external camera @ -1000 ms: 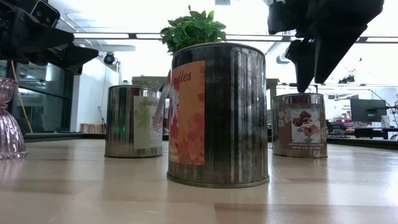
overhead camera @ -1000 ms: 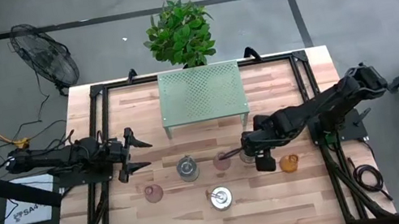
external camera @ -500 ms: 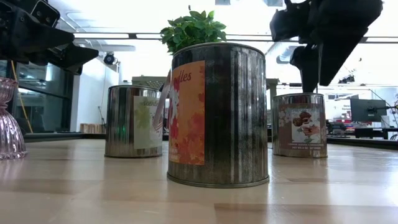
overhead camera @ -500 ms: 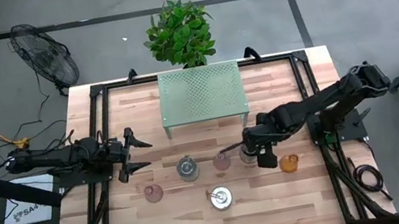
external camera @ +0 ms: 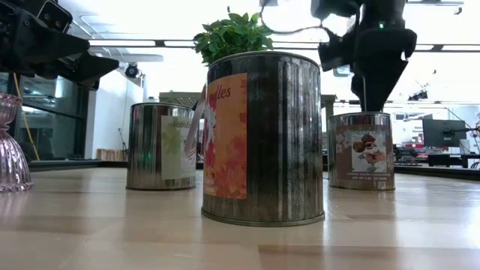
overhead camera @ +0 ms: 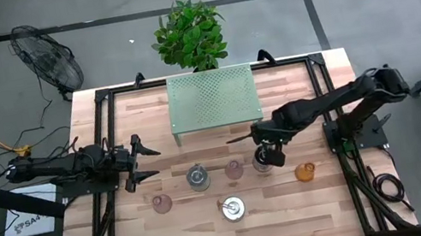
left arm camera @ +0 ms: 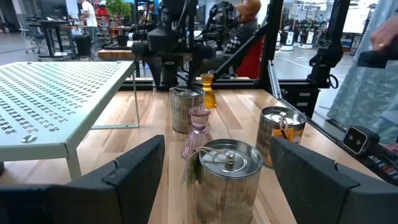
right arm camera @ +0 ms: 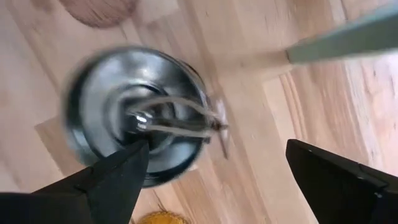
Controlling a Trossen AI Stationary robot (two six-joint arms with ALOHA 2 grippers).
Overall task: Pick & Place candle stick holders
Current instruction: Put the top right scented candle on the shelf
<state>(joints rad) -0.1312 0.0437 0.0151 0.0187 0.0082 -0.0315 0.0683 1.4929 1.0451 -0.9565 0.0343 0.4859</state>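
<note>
Right gripper [overhead camera: 266, 153] hangs directly over a silver holder [overhead camera: 263, 163], fingers spread wide, nothing between them; right wrist view looks straight down into that tin. Just beside it, a pink glass holder [overhead camera: 234, 169], then a second silver holder [overhead camera: 197, 177]. Amber holder [overhead camera: 305, 172] sits apart toward the right edge of the bench [overhead camera: 150, 120]. Third silver holder [overhead camera: 233, 209] and second pink holder [overhead camera: 161, 203] nearer the front. Green perforated shelf [overhead camera: 213, 96] behind. Left gripper [overhead camera: 142, 161] waits at bench's left side, fingers apart, empty.
</note>
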